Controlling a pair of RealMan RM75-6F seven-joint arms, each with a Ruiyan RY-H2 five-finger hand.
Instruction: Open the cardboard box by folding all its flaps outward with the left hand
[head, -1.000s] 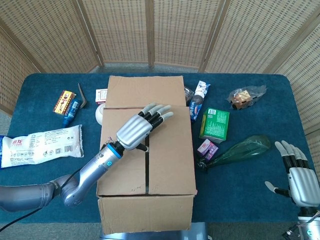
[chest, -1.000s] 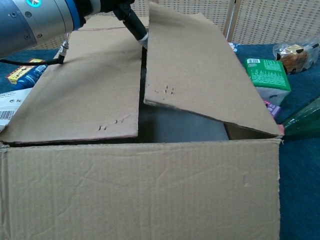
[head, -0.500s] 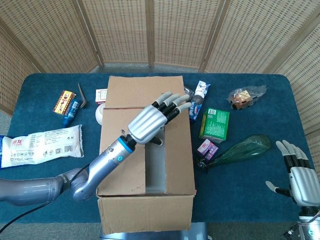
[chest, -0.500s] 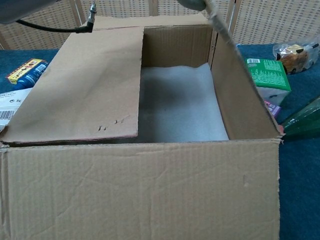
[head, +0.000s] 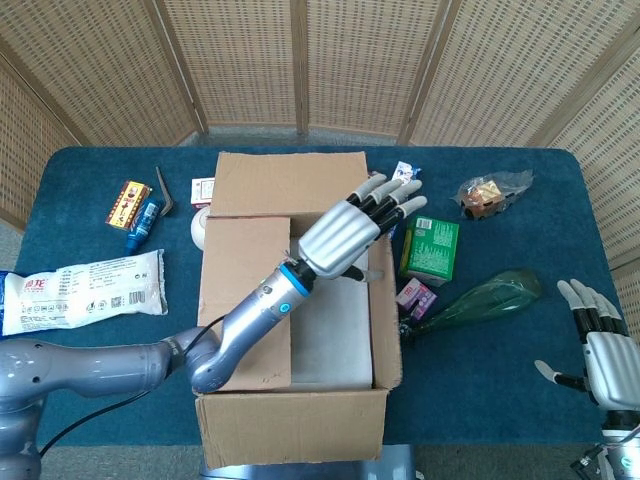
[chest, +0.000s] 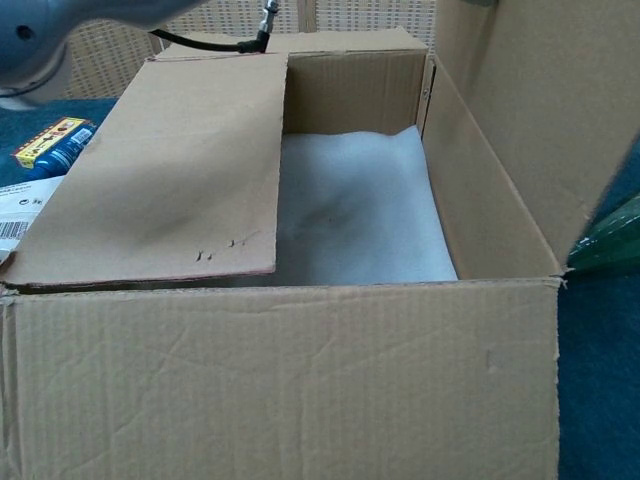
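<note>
The cardboard box (head: 290, 430) stands in the middle of the table. Its right flap (head: 386, 300) stands upright, edge-on in the head view and leaning outward in the chest view (chest: 530, 110). My left hand (head: 355, 228) has its fingers spread and lies flat against the inner side of that flap near its far end, holding nothing. The left flap (head: 245, 300) (chest: 160, 170) still lies flat over the left half of the opening. A white lining (chest: 350, 210) shows on the box floor. The far flap (head: 290, 180) lies outward. My right hand (head: 605, 352) rests open at the table's right front corner.
To the right of the box lie a green carton (head: 430, 248), a small purple box (head: 413, 296), a green bottle (head: 485, 298) and a snack bag (head: 490, 192). To the left are a white packet (head: 85, 288), a blue tube (head: 145, 222) and a yellow-red box (head: 130, 202).
My left hand has swept to the right and lifted the right flap from lying flat over the box to standing up, uncovering the white lining. The right hand has barely moved.
</note>
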